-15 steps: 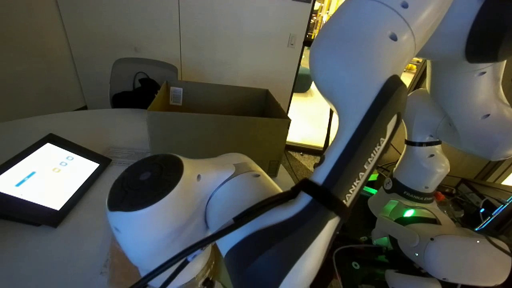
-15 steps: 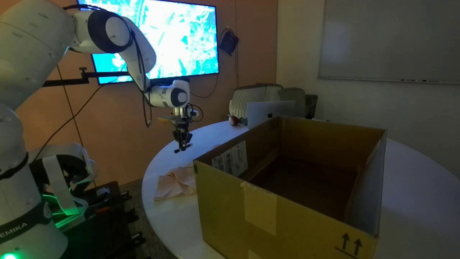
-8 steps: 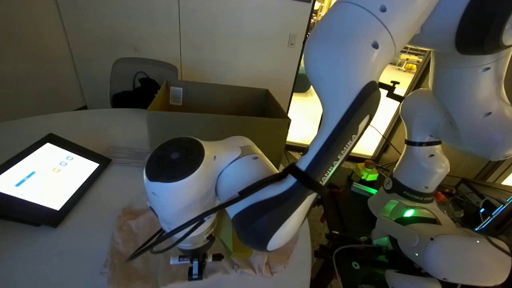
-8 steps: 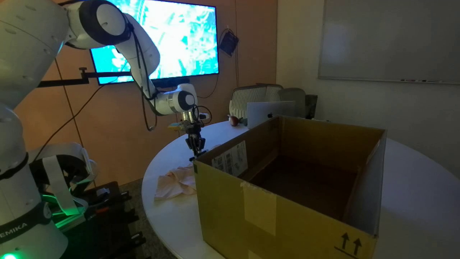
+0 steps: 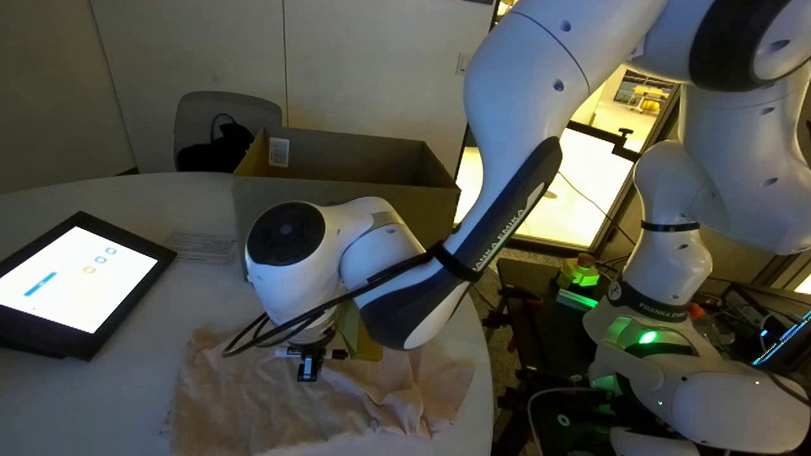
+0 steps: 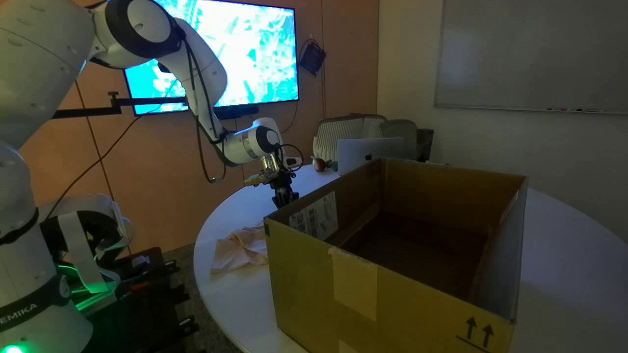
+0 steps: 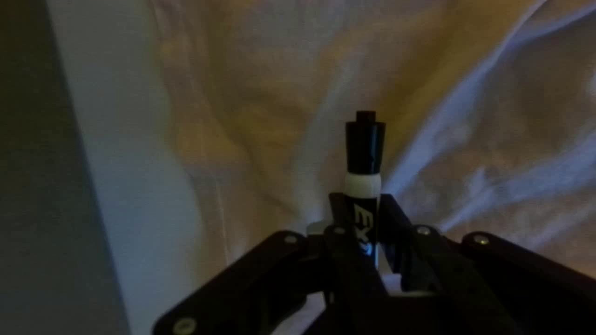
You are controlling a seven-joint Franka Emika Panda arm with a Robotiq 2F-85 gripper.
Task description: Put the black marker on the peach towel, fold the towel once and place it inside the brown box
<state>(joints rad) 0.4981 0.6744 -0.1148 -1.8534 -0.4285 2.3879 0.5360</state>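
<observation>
Display (image 5: 78, 278), lit, at far left on white counter (image 5: 95, 405) in an exterior view. Next, peach towel (image 5: 253, 411), spread out and wrinkled, near the counter's right-hand edge. Over the towel, tool (image 7: 362, 204), set narrow and gripping black-capped marker (image 7: 363, 186) around the middle; held roughly level, with capped end to the right; cannot tell whether touching the towel. Farther back, brown box (image 5: 431, 218), upright and open-topped, on the counter. At right, white arm (image 5: 526, 69), bent down to the tool.

Black-and-white marker (image 7: 365, 149), black claw (image 7: 362, 204), peach towel (image 5: 253, 402), brown box (image 6: 304, 289) with black arrows (image 6: 471, 329), white table (image 5: 82, 405)
</observation>
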